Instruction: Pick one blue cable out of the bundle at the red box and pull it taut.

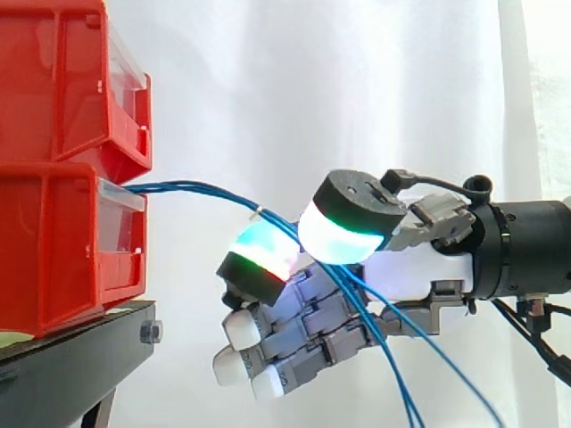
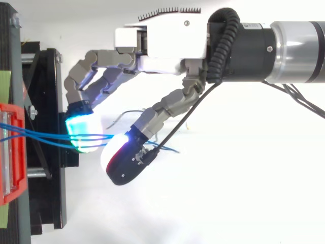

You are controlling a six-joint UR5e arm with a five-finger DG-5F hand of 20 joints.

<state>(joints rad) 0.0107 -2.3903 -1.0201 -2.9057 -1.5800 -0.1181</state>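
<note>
While I watch from far away, I see a red plastic box (image 1: pixel 53 250) sitting on a black metal stand (image 1: pixel 71 357). A second red box (image 1: pixel 62 80) is stacked right on top of it. A white cloth curtain (image 1: pixel 357 89) hangs behind the red plastic box.

Some thin blue cables (image 1: pixel 205 190) come out of the front of the red plastic box, near its top edge. They run away from the box in a soft bend, not in a straight line, and dip down a little as they go.

My robot hand (image 1: pixel 419 263) is near the front of the red plastic box but not touching it. Its thumb and one finger are bent in toward each other. Their big glowing pads (image 1: pixel 343 234) shine white, cyan and green, and they close on the thin blue cables. I cannot tell if they pinch one cable or more than one. The other fingers are curled under, lower than the box's top edge, and their small tips are white.

On the far side of the hand from the box, the cables hang down loose.

From above, the cables (image 2: pixel 40 133) leave the red plastic box (image 2: pixel 12 152) and meet the pads of the hand (image 2: pixel 162 43) just past the stand (image 2: pixel 51 101).
</note>
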